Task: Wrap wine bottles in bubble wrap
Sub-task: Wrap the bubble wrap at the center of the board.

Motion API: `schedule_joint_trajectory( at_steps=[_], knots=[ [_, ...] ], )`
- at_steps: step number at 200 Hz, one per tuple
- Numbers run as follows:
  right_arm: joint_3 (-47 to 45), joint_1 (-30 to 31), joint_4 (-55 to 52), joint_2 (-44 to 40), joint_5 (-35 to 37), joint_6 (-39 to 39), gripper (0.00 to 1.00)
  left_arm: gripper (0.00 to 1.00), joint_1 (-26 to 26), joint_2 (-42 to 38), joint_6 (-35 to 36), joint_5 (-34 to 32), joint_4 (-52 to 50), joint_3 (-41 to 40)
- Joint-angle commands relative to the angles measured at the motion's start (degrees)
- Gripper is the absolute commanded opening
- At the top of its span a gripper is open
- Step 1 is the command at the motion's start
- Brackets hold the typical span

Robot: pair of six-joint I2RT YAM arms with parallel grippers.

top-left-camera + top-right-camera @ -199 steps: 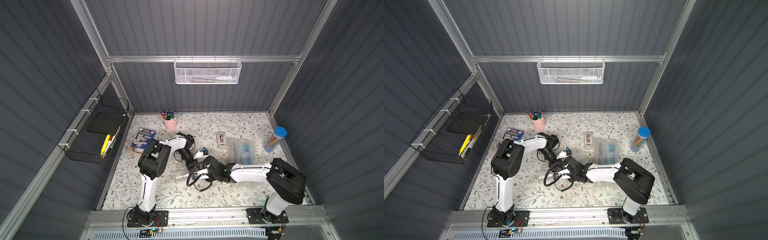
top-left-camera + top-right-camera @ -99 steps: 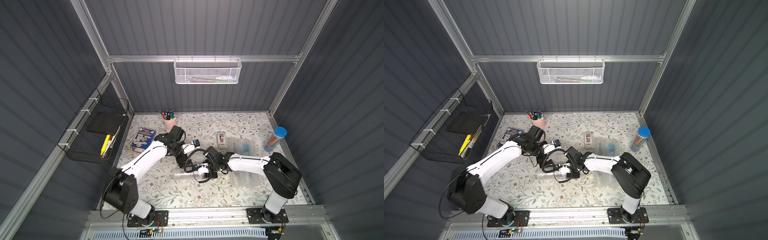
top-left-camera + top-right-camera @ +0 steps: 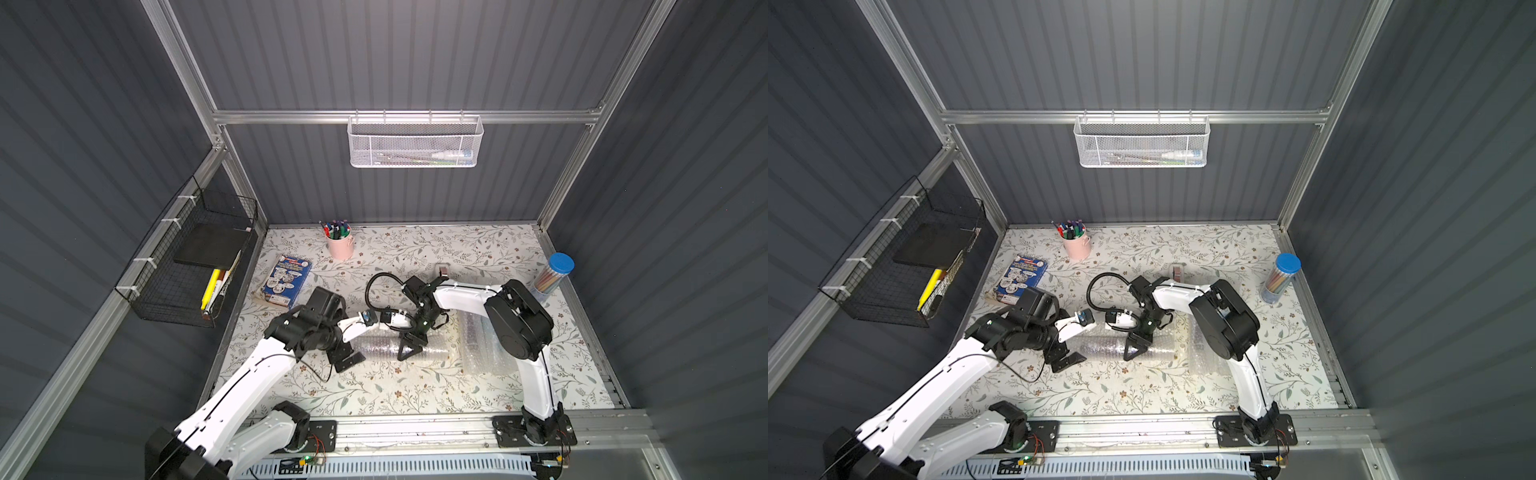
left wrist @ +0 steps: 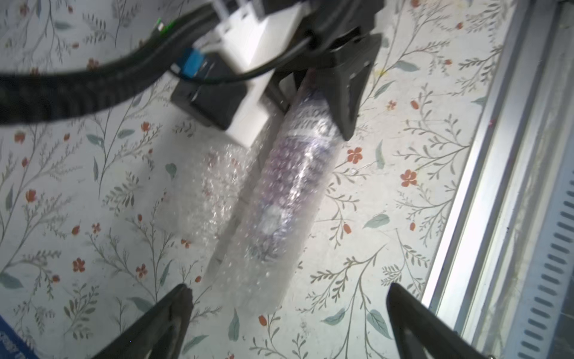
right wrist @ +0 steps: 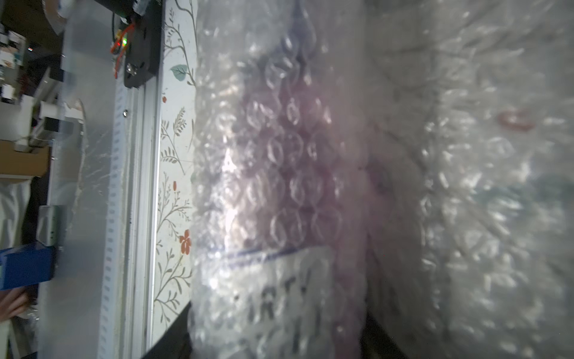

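Our left gripper (image 4: 287, 287) gapes fully, empty, just off the roll's end. Both top views show only a bubble wrap (image 3: 384, 348) roll on the floral table (image 3: 374, 399); wrist views reveal the purple wine bottle (image 4: 292, 174) inside. The right gripper (image 3: 411, 347) clamps it.

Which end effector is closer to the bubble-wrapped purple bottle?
Right. The right end effector grips the bubble-wrapped purple bottle. The left end effector stands open just off one end of it, not touching.
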Motion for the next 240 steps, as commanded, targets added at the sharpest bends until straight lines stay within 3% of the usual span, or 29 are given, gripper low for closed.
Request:
schedule_joint_trajectory(
  at_steps=[1,14,44,100,148,193,240],
  knots=[
    [0.24,0.11,-6.36,3.33,-4.29,-0.46,0.56,1.0,-8.7,2.08,3.41,-1.39,10.24,-3.36],
    [0.61,0.11,-6.73,3.75,-4.14,-0.55,0.56,0.99,-12.94,4.33,5.47,-6.25,17.37,-5.48],
    [1.52,0.01,-7.04,4.72,-4.46,-0.68,0.56,0.99,-17.0,9.87,9.89,-9.57,28.08,-8.25],
    [2.72,-0.14,-7.79,6.31,-4.89,-1.01,0.57,0.99,-17.62,16.89,12.37,-17.88,38.19,-12.69],
    [1.96,-0.27,-7.37,5.75,-6.06,-0.95,0.59,0.78,-17.7,22.03,11.58,-22.82,37.75,-11.85],
    [1.67,-0.27,-6.53,4.6,-5.56,-0.37,0.62,0.54,-17.67,25.9,8.39,-18.55,33.35,-9.6],
    [0.88,-0.26,-5.82,-0.6,-3.76,0.66,0.75,0.51,-16.21,29.27,4.71,-15.49,27.81,-6.68]
  ],
)
